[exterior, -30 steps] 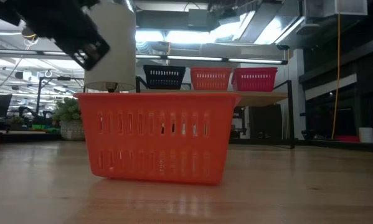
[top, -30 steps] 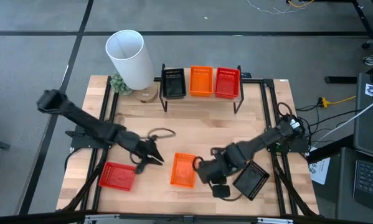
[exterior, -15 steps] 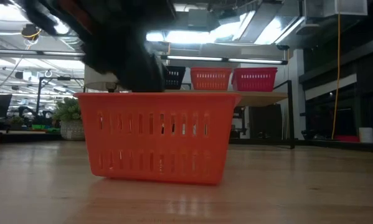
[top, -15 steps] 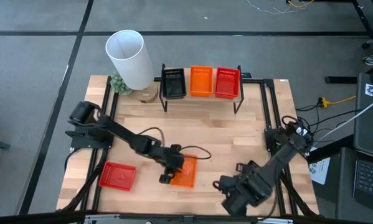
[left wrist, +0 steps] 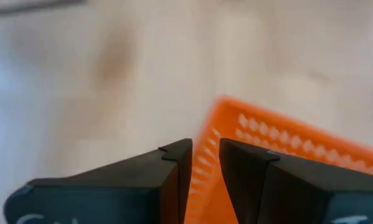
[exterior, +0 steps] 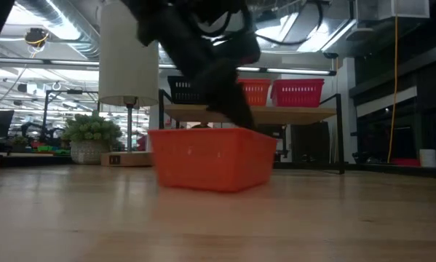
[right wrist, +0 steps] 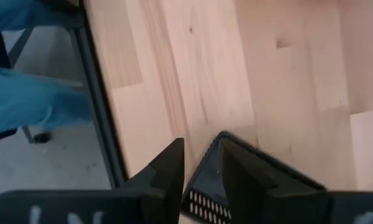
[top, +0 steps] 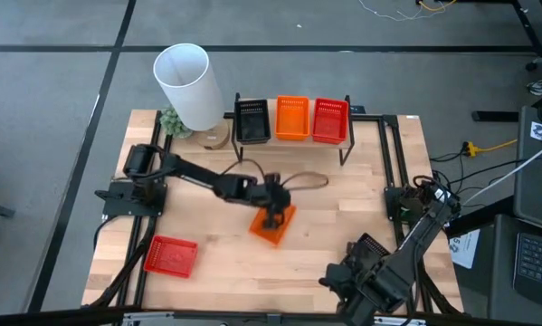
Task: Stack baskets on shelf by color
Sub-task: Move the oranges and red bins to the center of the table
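Left pincer point(top: 271, 220) clamped on orange basket point(top: 272, 224) wall, has carried it from near edge toward the shelf point(top: 293, 143); right pincer point(right wrist: 200, 163) hovers empty near black basket point(top: 368, 249), withdrawn farther off

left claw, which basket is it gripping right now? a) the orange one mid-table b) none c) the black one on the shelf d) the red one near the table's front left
a: the left claw pinches the rim of the orange basket, which sits tilted mid-table.
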Robot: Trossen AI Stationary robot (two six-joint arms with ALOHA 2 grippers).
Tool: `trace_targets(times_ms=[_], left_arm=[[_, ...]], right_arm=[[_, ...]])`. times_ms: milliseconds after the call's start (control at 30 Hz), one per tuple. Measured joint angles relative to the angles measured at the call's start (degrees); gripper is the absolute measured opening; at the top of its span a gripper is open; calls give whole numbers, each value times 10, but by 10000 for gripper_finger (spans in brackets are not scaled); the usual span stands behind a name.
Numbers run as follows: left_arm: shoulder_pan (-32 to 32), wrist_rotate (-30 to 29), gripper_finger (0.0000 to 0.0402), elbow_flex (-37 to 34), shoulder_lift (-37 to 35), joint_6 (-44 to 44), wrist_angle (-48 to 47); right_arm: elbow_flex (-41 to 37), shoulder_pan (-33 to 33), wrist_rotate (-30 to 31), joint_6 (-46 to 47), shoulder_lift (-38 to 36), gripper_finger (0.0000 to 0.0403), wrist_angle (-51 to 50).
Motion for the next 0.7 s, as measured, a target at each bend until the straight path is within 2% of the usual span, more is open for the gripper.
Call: trace_targets(times_ms=[100,233,333,400,533,700], left_arm=[[19,-9,74,28,-1,4,-10],[6,109,74,74,-31,-20,-113],[-26,181,74,108,-68,-44,-277],[-57,186,74,113,-93,-69,-382],[-132,186,74,114,-137,-157,-530],[-249,174,74,113,-143,-290,-623]], right_arm=[[0,0,15,0,0,100,1],[0,1,15,0,0,100,0],[0,7,15,-1,0,100,1],[0,11,15,-1,0,100,1],[0,21,41,-2,1,100,2],[0,28,86,-2,1,100,7]])
